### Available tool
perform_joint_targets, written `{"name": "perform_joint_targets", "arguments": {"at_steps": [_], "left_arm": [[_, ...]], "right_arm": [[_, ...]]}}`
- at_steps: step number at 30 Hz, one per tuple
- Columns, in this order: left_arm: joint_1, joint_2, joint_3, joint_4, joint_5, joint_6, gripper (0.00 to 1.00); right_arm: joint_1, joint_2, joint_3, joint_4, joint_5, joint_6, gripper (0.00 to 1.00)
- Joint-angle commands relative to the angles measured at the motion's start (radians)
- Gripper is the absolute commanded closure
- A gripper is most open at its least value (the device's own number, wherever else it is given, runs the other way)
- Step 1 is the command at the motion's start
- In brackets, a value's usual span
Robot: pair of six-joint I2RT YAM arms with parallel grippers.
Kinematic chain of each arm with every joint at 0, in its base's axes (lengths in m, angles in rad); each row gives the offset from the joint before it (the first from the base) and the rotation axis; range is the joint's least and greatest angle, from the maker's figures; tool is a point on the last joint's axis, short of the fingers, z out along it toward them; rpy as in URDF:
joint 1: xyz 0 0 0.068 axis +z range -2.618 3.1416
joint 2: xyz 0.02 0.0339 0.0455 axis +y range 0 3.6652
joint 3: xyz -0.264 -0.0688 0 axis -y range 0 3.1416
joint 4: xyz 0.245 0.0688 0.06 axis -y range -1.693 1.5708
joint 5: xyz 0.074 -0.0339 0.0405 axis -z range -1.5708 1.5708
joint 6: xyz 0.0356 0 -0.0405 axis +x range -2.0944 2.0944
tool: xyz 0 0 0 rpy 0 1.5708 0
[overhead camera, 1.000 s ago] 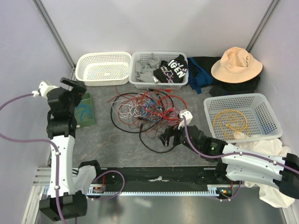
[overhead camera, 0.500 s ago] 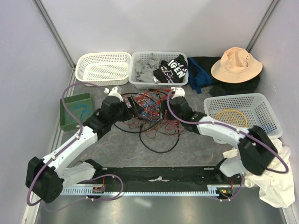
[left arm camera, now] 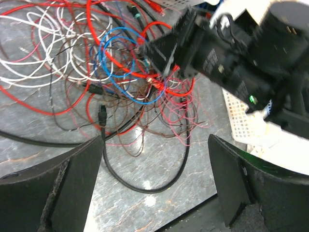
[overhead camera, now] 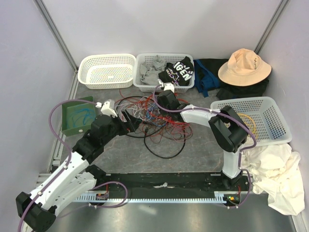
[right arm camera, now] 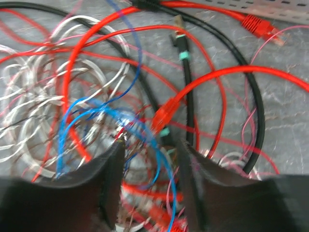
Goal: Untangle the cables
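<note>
The cables (overhead camera: 154, 121) lie in a loose tangle of red, white, blue, pink, brown and black strands at mid-table. My left gripper (overhead camera: 135, 121) hovers at the tangle's left edge, open wide. In the left wrist view a black cable loop (left arm camera: 145, 186) lies on the table below the left gripper (left arm camera: 154, 140). My right gripper (overhead camera: 159, 107) reaches into the tangle's far side. In the right wrist view the right gripper (right arm camera: 149, 145) has its jaws partly narrowed, still apart, with blue cable (right arm camera: 159, 145) and red strands running between them. A red plug (right arm camera: 166, 113) lies just ahead.
An empty white basket (overhead camera: 106, 70) and a basket of clothes (overhead camera: 164, 72) stand at the back. A right-hand basket (overhead camera: 270, 121) holds a yellow cable (overhead camera: 247, 120). A green tray (overhead camera: 77, 116) sits left, a hat (overhead camera: 244, 65) back right, white cloth (overhead camera: 270, 174) near right.
The left arm has swung in from the side to the tangle, and the right has moved from the tangle's near edge toward its far side. The right jaws have narrowed around some strands. The left jaws stay wide.
</note>
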Motion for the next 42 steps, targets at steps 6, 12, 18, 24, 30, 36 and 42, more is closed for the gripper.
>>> {"name": "perform_joint_targets", "arguments": {"at_steps": [6, 12, 18, 24, 30, 36, 42], "left_arm": [[-0.001, -0.056, -0.030, -0.038, -0.031, 0.012, 0.05], [-0.001, -0.087, -0.010, -0.036, -0.038, 0.004, 0.06], [-0.001, -0.139, -0.023, 0.034, -0.038, -0.013, 0.05], [-0.001, -0.187, -0.050, 0.194, 0.001, -0.028, 0.01], [-0.001, -0.182, -0.120, 0.513, 0.116, 0.044, 0.00], [-0.008, -0.084, -0.342, 1.081, 0.225, 0.012, 0.00], [-0.125, 0.003, -0.372, 1.228, 0.258, 0.214, 0.00]], "right_arm": [[-0.005, -0.022, 0.079, -0.042, 0.103, -0.045, 0.85], [0.065, -0.284, 0.025, -0.060, 0.126, -0.063, 1.00], [0.158, -0.531, 0.097, -0.155, 0.130, -0.121, 1.00], [0.170, -0.671, 0.143, -0.255, 0.057, -0.089, 1.00], [0.170, -0.769, 0.119, -0.275, 0.002, -0.046, 1.00], [0.172, -0.812, 0.153, -0.304, -0.040, -0.026, 1.00], [0.172, -0.803, 0.211, -0.347, -0.057, 0.001, 1.00]]}}
